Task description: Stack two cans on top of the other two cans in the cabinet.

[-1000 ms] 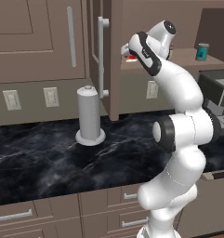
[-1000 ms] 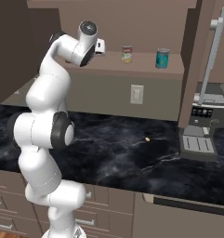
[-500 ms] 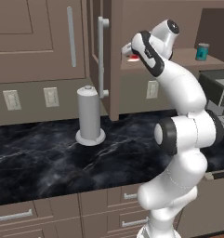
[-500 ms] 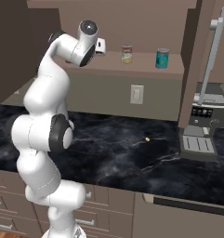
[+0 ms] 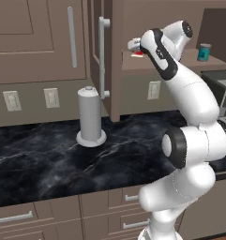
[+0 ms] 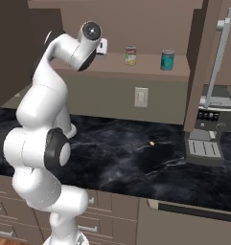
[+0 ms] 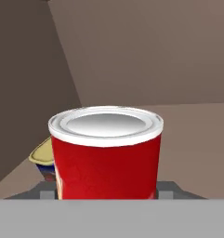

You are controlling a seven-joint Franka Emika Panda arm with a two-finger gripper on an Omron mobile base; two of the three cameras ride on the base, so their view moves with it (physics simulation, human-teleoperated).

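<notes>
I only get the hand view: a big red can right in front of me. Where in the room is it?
Observer: The red can is in the open wall cabinet, at the left end of its shelf, with the gripper right at it.
Operator: Are other cans up there?
Observer: Yes. A pale-labelled can and a teal can stand further right, apart from each other.
Operator: What is underneath?
Observer: A dark marble counter with a paper towel holder on it.
</notes>
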